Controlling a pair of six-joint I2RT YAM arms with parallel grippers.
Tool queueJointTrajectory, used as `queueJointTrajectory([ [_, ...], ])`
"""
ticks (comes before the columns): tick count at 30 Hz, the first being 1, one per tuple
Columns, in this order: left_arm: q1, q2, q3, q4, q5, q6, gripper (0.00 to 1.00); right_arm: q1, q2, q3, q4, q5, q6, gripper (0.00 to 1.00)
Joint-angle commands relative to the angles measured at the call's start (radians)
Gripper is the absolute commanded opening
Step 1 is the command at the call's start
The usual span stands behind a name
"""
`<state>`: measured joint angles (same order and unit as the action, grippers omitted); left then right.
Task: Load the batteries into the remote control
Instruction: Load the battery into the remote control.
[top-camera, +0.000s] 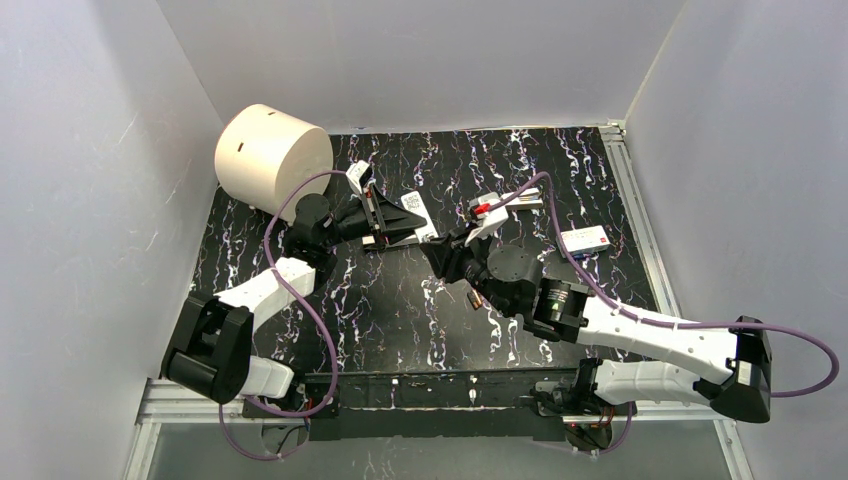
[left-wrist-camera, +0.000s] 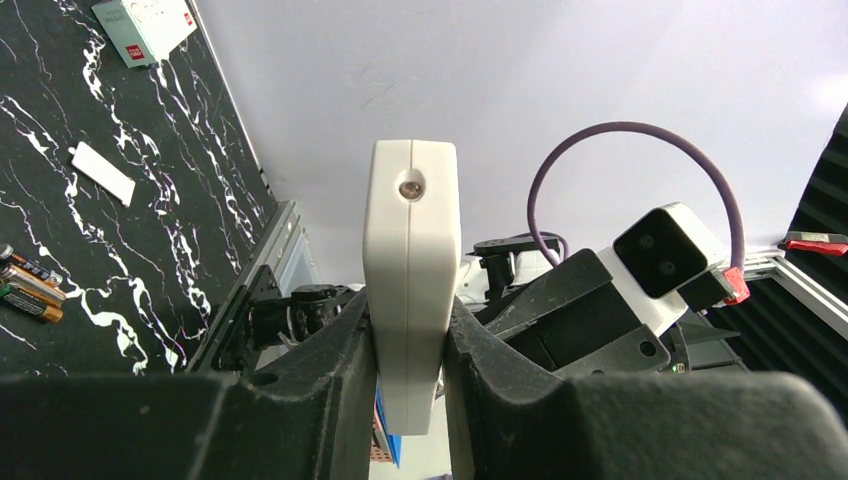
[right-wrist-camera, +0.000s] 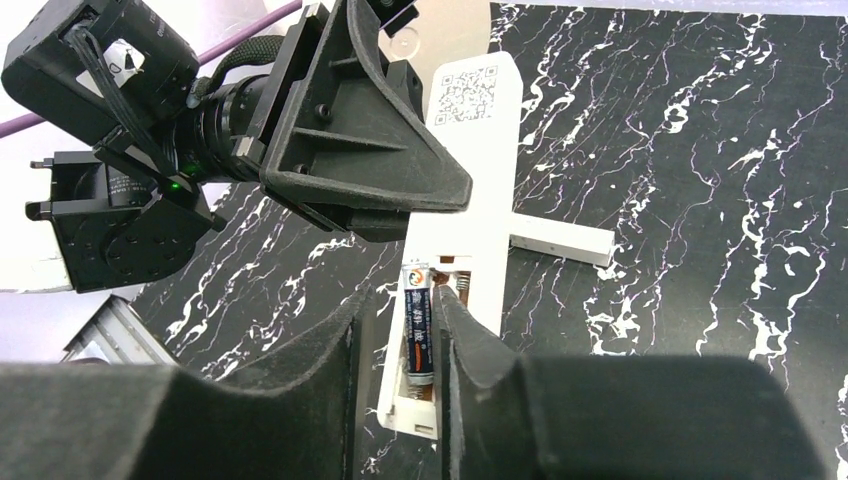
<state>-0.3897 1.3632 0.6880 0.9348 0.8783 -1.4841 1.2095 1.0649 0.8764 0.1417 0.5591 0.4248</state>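
Note:
My left gripper (top-camera: 393, 222) is shut on the white remote control (top-camera: 412, 210) and holds it edge-on between its fingers in the left wrist view (left-wrist-camera: 410, 250). In the right wrist view the remote (right-wrist-camera: 480, 170) shows its back, with a QR label and the open battery recess. One dark battery (right-wrist-camera: 417, 335) lies in the recess. My right gripper (right-wrist-camera: 405, 300) straddles it with the jaws a little apart; the right finger (right-wrist-camera: 450, 340) touches the battery, the left finger sits outside the remote's wall. Loose batteries (left-wrist-camera: 28, 285) lie on the black mat below the right gripper (top-camera: 475, 297).
A plain white strip (right-wrist-camera: 560, 238) lies just behind the remote and another shows in the left wrist view (left-wrist-camera: 102, 172). A white box with a red mark (top-camera: 585, 238) sits at the right. A cream cylinder (top-camera: 272, 155) stands at the back left. White walls enclose the mat.

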Motion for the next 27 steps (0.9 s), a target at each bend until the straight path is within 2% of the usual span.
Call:
queueJointTrajectory([
  [1, 0.003, -0.044, 0.019, 0.047, 0.016, -0.013, 0.0, 0.002, -0.004, 0.027, -0.054, 0.068, 0.007, 0.39],
  [13, 0.003, -0.048, 0.025, 0.046, 0.027, 0.006, 0.0, 0.002, -0.005, 0.105, -0.105, 0.133, 0.051, 0.57],
  [19, 0.003, -0.061, 0.022, 0.047, 0.026, 0.048, 0.0, 0.002, -0.045, 0.118, -0.08, 0.076, 0.08, 0.65],
  [23, 0.003, -0.06, 0.021, 0.047, 0.005, 0.056, 0.0, 0.001, -0.093, 0.094, -0.08, 0.079, 0.192, 0.8],
  [27, 0.003, -0.072, 0.022, 0.047, -0.015, 0.062, 0.0, 0.0, -0.157, 0.032, -0.09, 0.136, 0.405, 0.97],
])
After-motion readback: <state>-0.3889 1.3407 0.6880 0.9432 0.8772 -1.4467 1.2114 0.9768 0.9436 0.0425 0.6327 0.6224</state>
